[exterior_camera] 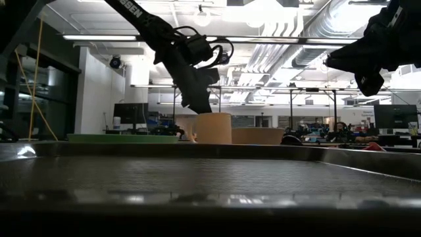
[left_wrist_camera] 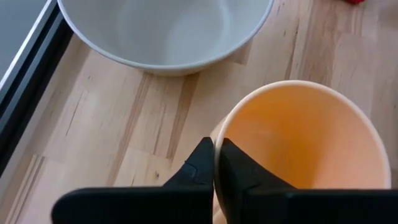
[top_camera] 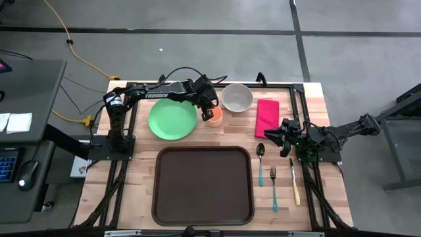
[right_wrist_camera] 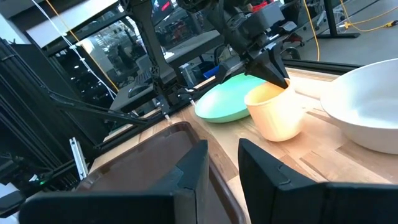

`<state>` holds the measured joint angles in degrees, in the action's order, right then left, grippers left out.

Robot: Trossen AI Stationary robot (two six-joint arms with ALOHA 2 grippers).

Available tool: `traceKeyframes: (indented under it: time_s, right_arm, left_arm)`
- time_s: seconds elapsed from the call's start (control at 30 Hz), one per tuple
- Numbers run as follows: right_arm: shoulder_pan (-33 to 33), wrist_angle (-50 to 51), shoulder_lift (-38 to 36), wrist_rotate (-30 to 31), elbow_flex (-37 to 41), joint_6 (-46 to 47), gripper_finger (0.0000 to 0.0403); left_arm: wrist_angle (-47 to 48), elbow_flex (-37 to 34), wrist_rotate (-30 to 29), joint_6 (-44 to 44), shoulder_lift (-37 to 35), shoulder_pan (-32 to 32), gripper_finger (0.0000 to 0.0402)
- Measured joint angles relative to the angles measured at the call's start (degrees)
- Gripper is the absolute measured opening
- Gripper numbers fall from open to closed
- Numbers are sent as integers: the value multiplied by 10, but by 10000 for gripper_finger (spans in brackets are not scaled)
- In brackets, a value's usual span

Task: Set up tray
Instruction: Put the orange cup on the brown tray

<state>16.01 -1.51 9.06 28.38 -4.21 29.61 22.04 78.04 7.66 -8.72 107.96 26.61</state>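
An orange cup point(top_camera: 214, 116) stands on the wooden table between the green plate point(top_camera: 172, 119) and the white bowl point(top_camera: 237, 97), behind the dark brown tray point(top_camera: 202, 185). My left gripper point(top_camera: 210, 108) slants down onto the cup's rim and is shut on it. My right gripper point(top_camera: 271, 134) waits at the table's right side beside the red napkin point(top_camera: 266, 117). It points level, is open by a narrow gap point(right_wrist_camera: 222, 163), and has nothing between its fingers. My left gripper pinches the cup's rim point(left_wrist_camera: 216, 134) on the side facing away from the tray. One finger point(left_wrist_camera: 241, 171) is inside the cup and the other point(left_wrist_camera: 199, 167) is outside. The fingers slant down from above and from the table's left. The cup stands upright with its base on the table point(right_wrist_camera: 277, 134).
A spoon point(top_camera: 260, 158), a fork point(top_camera: 273, 187) and a knife point(top_camera: 295, 181) lie on the table to the right of the tray. The bowl stands close behind the cup. Black frame rails point(top_camera: 299, 105) run along the table's edges.
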Motion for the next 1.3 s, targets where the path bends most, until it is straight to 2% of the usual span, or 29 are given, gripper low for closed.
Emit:
traceKeyframes:
  time_s: [0.47, 0.77, 1.0, 1.1, 1.3]
  right_arm:
    - [0, 0, 0, 0, 0, 0, 67]
    - [0, 0, 0, -1, 0, 0, 67]
    - [0, 0, 0, 0, 0, 0, 67]
    - [0, 0, 0, 0, 0, 0, 67]
    - [0, 1, 0, 0, 0, 1, 67]
  left_arm:
    - [2, 0, 11, 7, 0, 0, 33]
    - [21, 0, 66, 27, -1, 0, 29]
    - [52, 3, 68, 30, -16, 0, 37]
    - [98, 34, 55, 19, -19, 0, 35]
    - [200, 139, 34, -18, -19, -1, 22]
